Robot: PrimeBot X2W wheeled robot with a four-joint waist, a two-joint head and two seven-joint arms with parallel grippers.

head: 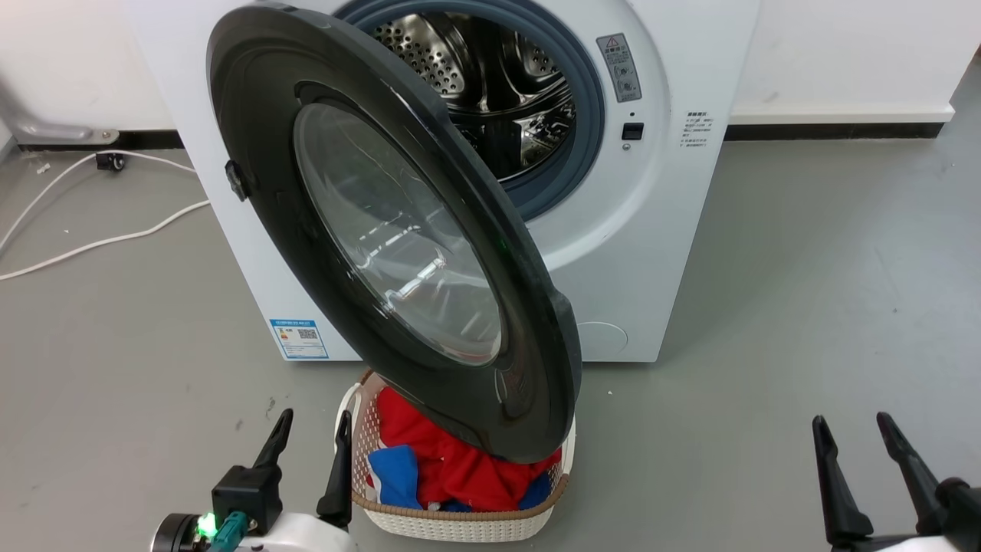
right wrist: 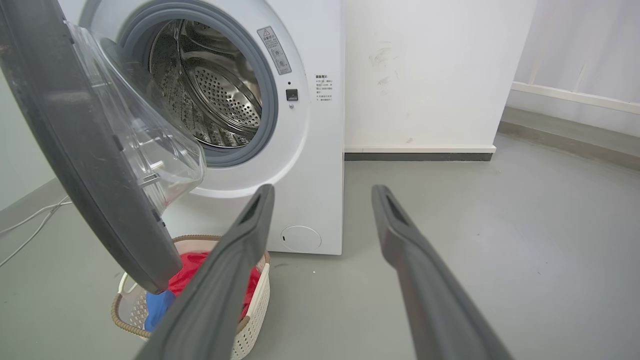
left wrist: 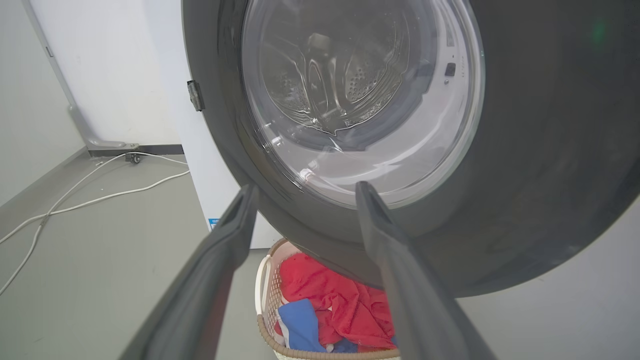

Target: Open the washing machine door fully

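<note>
The washing machine door (head: 383, 222) is a wide glossy black ring around a bulging clear glass bowl, and it stands swung out from the white machine (head: 667, 199) on its left-side hinge, roughly halfway. The steel drum mouth (head: 498, 84) behind it is uncovered. In the left wrist view the door (left wrist: 550, 150) looms just beyond my fingers. My left gripper (head: 310, 437) is open at the lower left, below the door's lower edge, holding nothing. My right gripper (head: 852, 438) is open at the lower right, well apart from the door (right wrist: 80, 150).
A white basket (head: 460, 525) of red and blue laundry sits on the grey floor under the door's free edge, right beside my left gripper. White cables (head: 100, 241) trail over the floor at the left. A small round white flap (head: 602, 337) is at the machine's base.
</note>
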